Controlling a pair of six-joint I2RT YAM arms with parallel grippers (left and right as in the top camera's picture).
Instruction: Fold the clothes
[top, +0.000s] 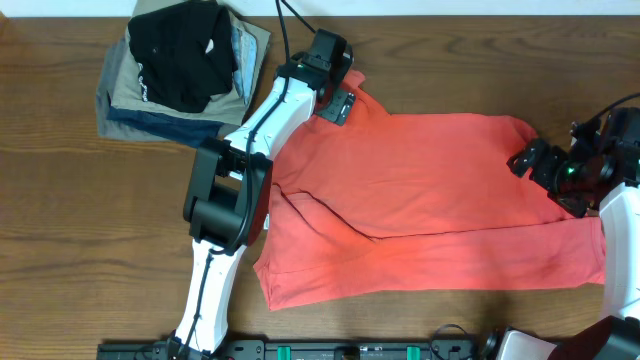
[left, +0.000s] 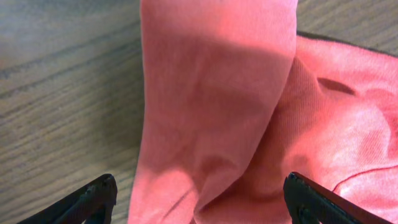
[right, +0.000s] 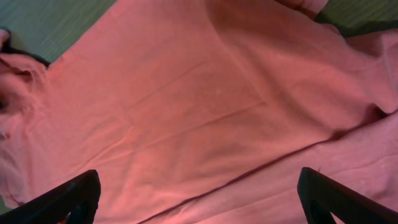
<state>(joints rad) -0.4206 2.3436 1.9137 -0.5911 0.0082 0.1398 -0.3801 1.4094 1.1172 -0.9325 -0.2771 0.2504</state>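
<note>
Coral T-shirt (top: 430, 200) spread on wood tabletop (top: 60, 250), folded garment stack (top: 180, 70) near; left end effector (left: 200, 186), right end effector (right: 199, 183) both wide.

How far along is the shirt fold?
Done: the coral T-shirt lies spread flat, with one long crease suggesting a first lengthwise fold. In hand: nothing gripped; the left tool hangs open over one end of it, the right tool open over its body. Left: the remaining folds.

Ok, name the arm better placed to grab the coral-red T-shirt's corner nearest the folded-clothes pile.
Left, likely: the left fingers stand open astride that corner flap of the coral-red cotton T-shirt, while the right fingers hang open over its far edge.
</note>
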